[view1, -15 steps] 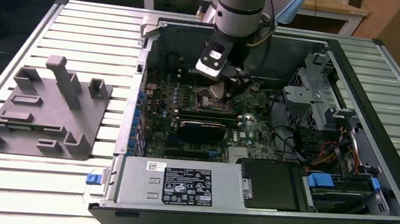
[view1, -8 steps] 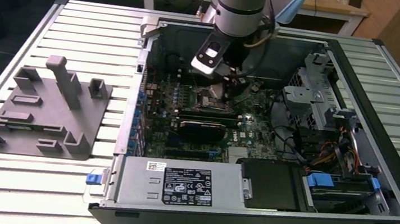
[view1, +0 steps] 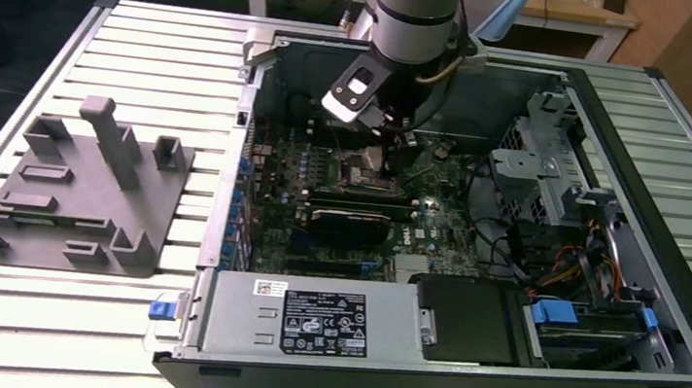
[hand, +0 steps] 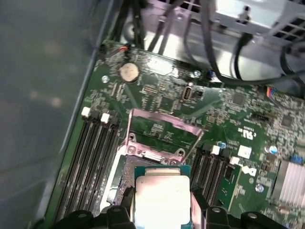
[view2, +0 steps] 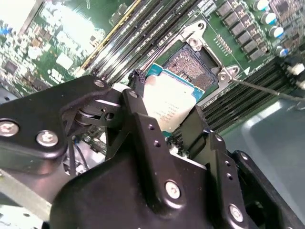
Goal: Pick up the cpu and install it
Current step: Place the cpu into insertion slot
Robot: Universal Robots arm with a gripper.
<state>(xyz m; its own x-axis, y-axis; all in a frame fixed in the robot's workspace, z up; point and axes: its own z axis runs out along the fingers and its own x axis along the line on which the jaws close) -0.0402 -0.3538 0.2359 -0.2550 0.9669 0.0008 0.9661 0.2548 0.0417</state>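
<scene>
Gripper [view2: 167,109], black metal, two-fingered, clamped on opposite edges of small flat square silvery-grey cpu [view2: 174,98]. Held over open black-and-metal square socket [view2: 191,62] on green motherboard [view2: 57,52].

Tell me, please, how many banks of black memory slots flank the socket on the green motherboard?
2. One bank of long black memory slots runs along one side of the square metal socket frame, the second bank along the opposite side. Others may lie hidden out of frame.
</scene>
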